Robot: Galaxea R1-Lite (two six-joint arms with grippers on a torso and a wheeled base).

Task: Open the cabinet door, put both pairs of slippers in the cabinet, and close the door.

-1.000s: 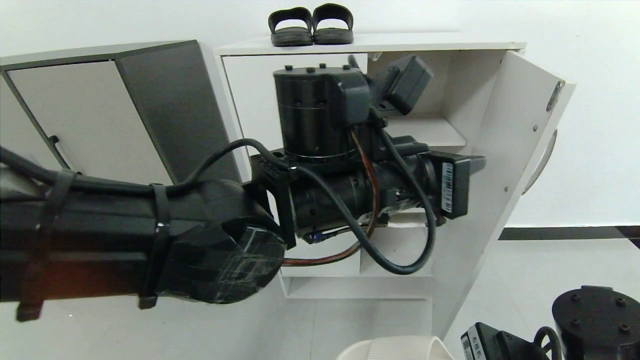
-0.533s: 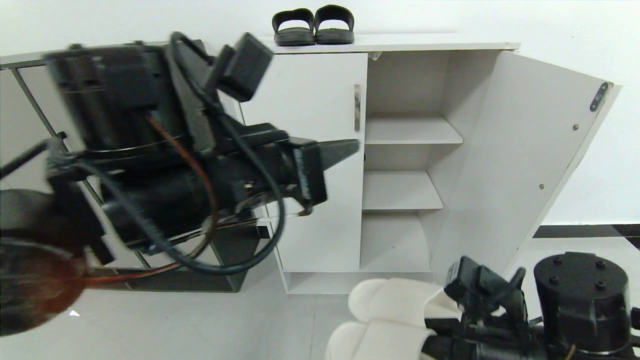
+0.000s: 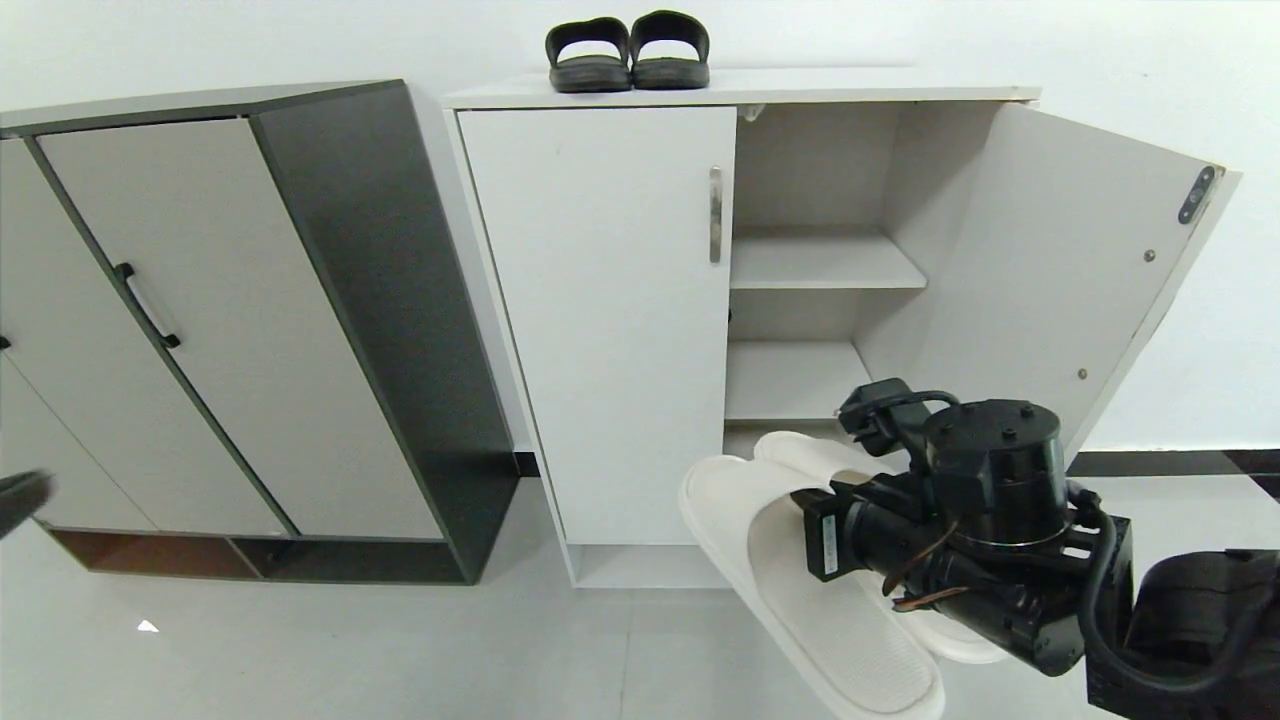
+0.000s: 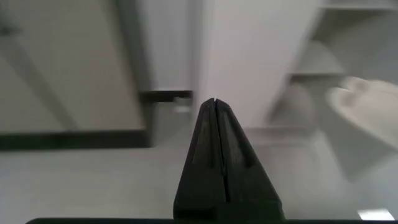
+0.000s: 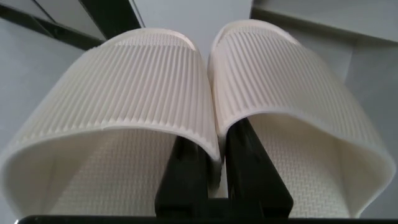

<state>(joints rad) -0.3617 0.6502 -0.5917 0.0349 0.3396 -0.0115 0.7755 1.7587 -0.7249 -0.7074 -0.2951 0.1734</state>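
Two pairs of slippers, then. Where is each?

The black slippers (image 3: 628, 52) stand side by side on top of the white cabinet (image 3: 880, 92), left of the middle of that top. The white slippers (image 3: 800, 560) hang in the air, low before the open right half, toes toward the shelves (image 3: 800, 385).

What holds the white ones?

The right pincer (image 5: 219, 163). One finger sits under each strap, and the jaws squeeze the straps' two inner sides together between them.

And the doors?

The right door (image 3: 1040, 280) stands wide open, swung out to the right. The left door (image 3: 600, 320) is closed.

The other arm?

The left pincer (image 4: 215, 111) has its jaws pressed fully together with nothing between them. It points at the foot of the white cabinet and the grey cabinet (image 3: 380, 300) just beside it.
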